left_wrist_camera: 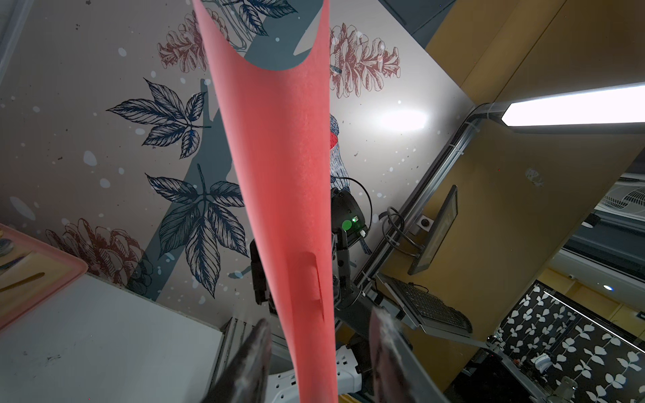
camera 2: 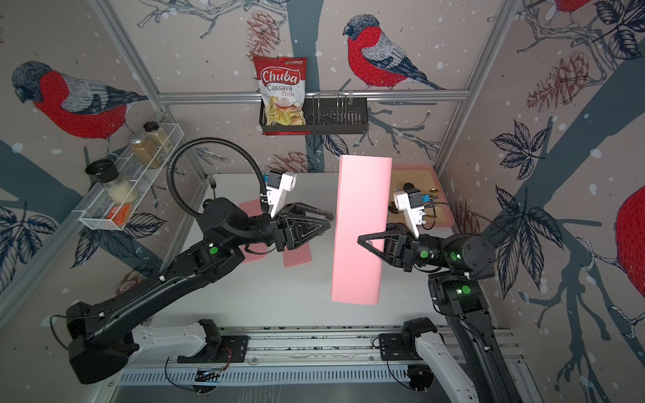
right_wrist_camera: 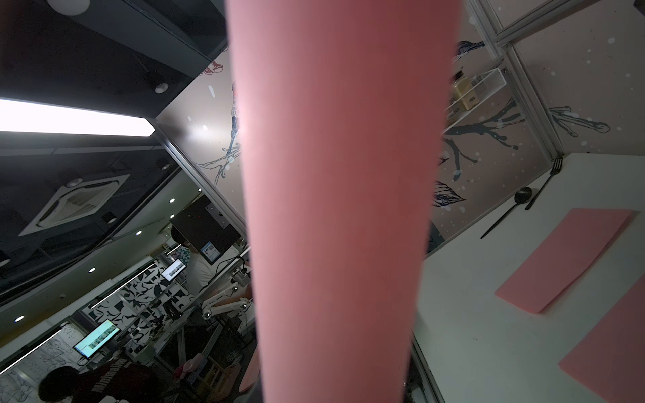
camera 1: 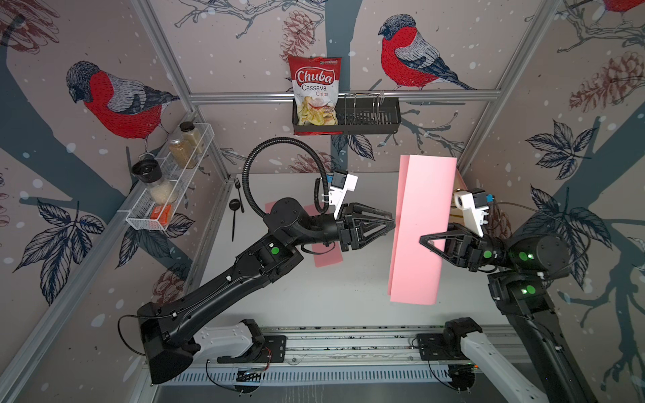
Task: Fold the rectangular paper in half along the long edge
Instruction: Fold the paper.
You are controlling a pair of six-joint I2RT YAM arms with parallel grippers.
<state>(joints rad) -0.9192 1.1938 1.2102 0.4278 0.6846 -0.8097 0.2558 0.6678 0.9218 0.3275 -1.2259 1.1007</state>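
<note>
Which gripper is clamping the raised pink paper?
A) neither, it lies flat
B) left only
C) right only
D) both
C: the right gripper pinches the paper mid-sheet and holds it aloft, while the left gripper is open, with its fingers apart on either side of the sheet.
</note>
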